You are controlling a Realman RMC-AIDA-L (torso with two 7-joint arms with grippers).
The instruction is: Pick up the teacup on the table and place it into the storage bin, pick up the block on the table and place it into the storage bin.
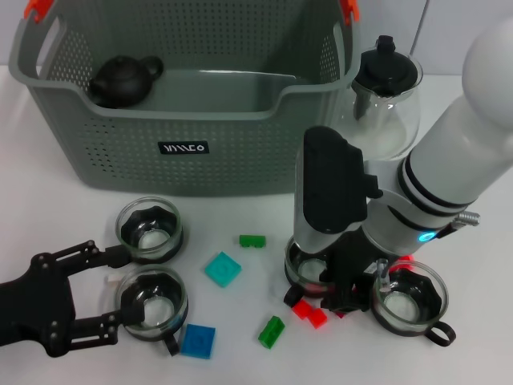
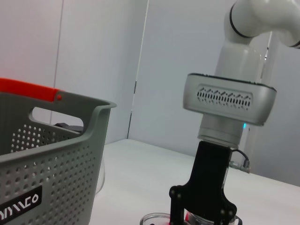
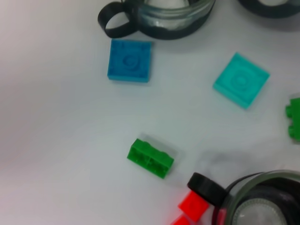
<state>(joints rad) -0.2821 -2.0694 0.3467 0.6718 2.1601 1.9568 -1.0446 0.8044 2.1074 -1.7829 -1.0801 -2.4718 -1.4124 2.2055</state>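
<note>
Left gripper (image 1: pixel 120 290): fingers spread apart at a glass teacup (image 1: pixel 152 301); whether they touch it I cannot tell. A second teacup (image 1: pixel 149 228) sits just beyond the farther finger. Blue block (image 1: pixel 197 340) lies just beside the nearer cup. Right gripper (image 1: pixel 345 285) hangs over red blocks (image 1: pixel 309 312); its fingers are partly open; whether they are moving cannot be told. Storage bin (image 1: pixel 184 144) stands farther back, holding a black teapot (image 1: pixel 124 79).

- white worktop (image 1: pixel 64 216), plain, matte, soft shadows
- pale grey wall panels (image 2: pixel 93 56) behind, vertical seams between them
- small dark fitting on one seam (image 2: pixel 136 87)
- even, diffuse light; floor unseen, windows too
</note>
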